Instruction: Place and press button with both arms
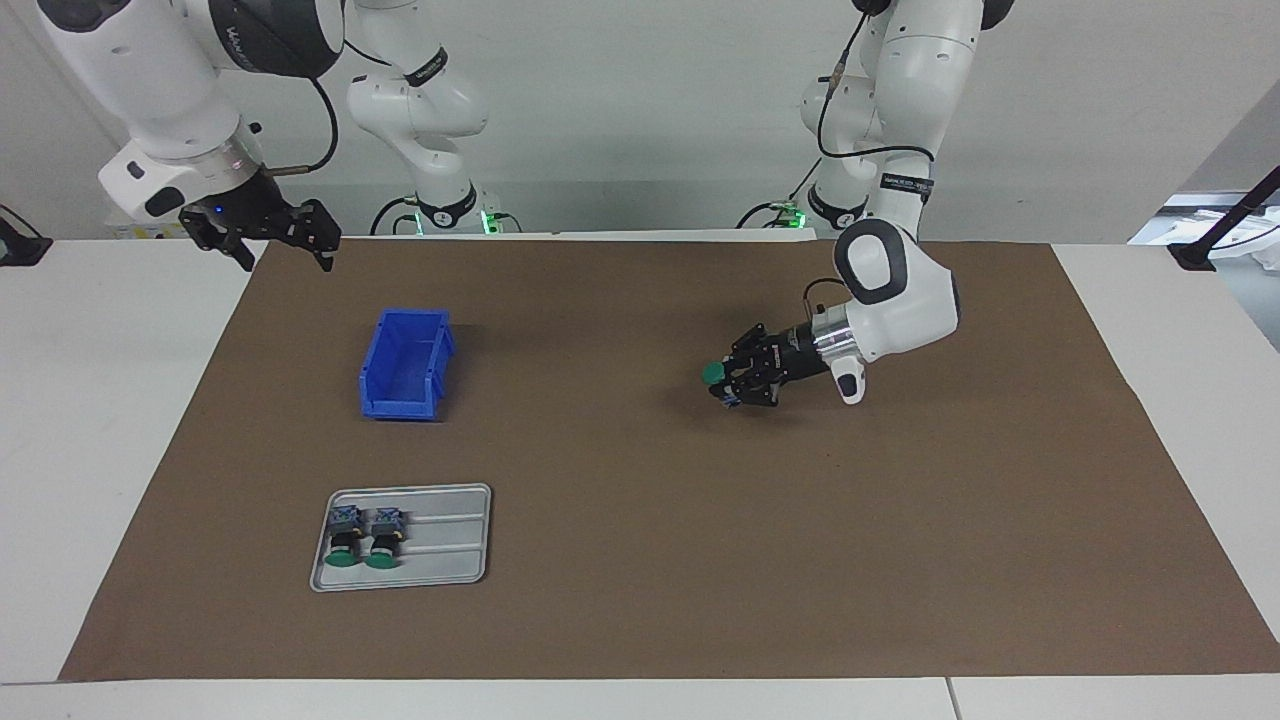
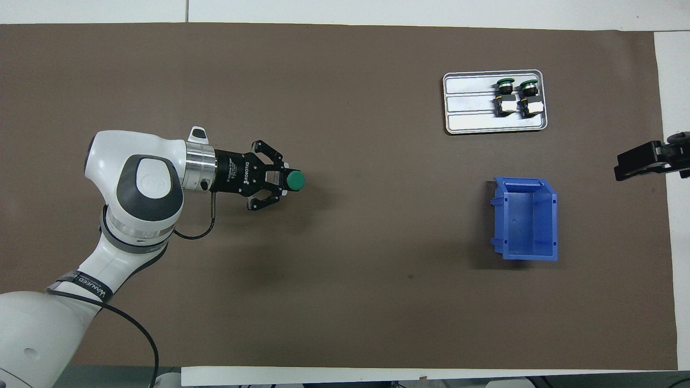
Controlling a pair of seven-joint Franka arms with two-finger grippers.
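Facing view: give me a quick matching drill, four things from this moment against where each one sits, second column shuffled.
Things:
1. button
2. blue bin
3. metal tray
4. right gripper

Places or states:
A. holds two spare buttons, farther from the robots than the bin
B. open, waiting over the mat's corner at the right arm's end
C. clamped in the left gripper above the mat
D. standing on the mat, nearer the robots than the tray

Pairs: 1-C, 2-D, 3-A, 4-B
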